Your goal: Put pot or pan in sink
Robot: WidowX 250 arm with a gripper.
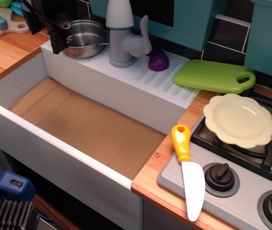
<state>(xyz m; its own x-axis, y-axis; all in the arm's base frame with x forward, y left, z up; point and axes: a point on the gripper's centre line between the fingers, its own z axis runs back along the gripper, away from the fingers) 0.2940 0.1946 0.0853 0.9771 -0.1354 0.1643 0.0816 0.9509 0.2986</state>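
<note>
while the steel pot (84, 37) sits on the white ledge behind the sink (83, 127), beside the faucet (121, 36), the black gripper (59, 38) hovers near its rim; i cannot tell whether its jaws are apart. no readable writing anywhere.

1 shiny pot (83, 37) | 1 sink (85, 124) | 1 yellow plate (239, 120) | 1 toy knife (188, 172) | 1 green cutting board (212, 75) | 1 tap (122, 36) | 2 stove knobs (221, 178)
</note>
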